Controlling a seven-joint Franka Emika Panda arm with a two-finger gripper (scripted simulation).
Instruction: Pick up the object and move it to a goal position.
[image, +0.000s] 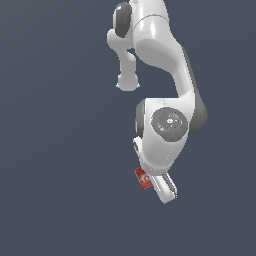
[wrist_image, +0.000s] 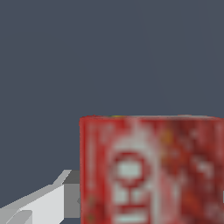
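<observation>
Red box (image: 143, 178) low centre of exterior frame, at gripper (image: 159, 184); fills lower right of wrist frame. One finger (wrist_image: 41, 203) touching its edge; closure, grasp: cannot tell. Likely light, rigid, smooth-faced; best pinched across thin flat faces

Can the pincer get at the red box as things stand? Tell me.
Probably yes. The red box sits right against the pincer, beside one finger, and nothing stands between them. Whether it is already clamped cannot be told.
</observation>
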